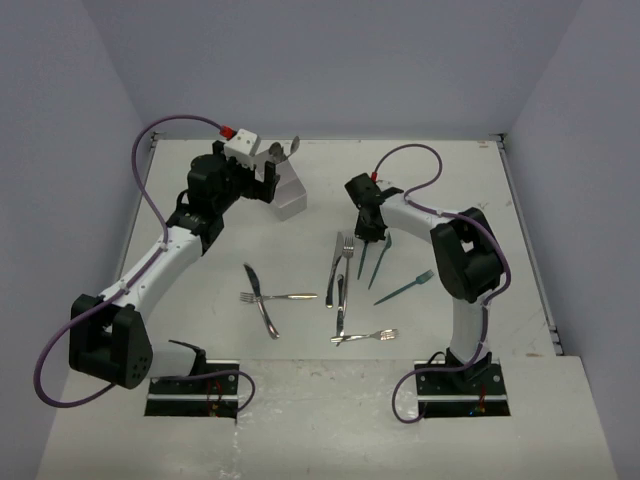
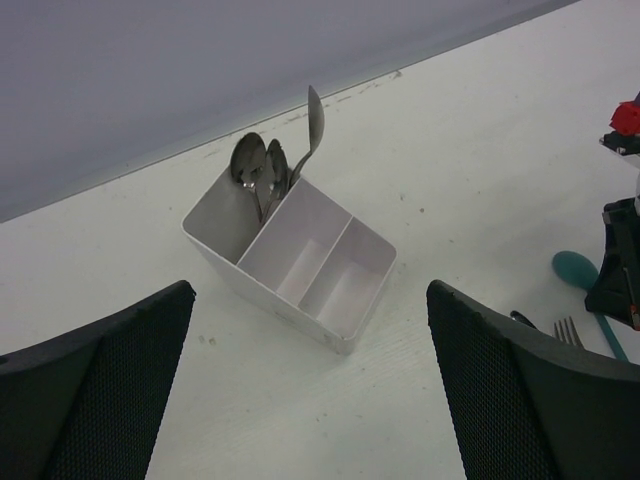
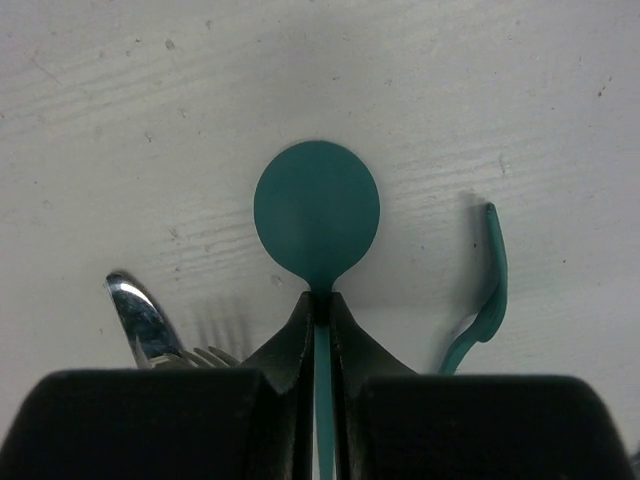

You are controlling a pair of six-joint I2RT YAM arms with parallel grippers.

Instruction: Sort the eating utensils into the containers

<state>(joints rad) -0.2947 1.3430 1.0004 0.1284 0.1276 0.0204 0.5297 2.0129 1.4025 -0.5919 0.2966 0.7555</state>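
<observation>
Eating utensils of silver metal and teal plastic [image 1: 340, 285] mostly lie loose on the white table [image 1: 220, 320] (only some silver spoons [image 2: 262, 165] stand in the white plastic three-compartment organiser [image 2: 340, 290]), the right gripper [image 3: 320, 305] clamped on a round-bowled teal plastic spoon [image 3: 316, 205], the left gripper [image 1: 265, 172] wide open.

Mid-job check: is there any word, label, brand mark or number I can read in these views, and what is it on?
None readable. The white organiser, the teal spoon pinched in the right claw and the metal utensils show no lettering, label or number in any view.
</observation>
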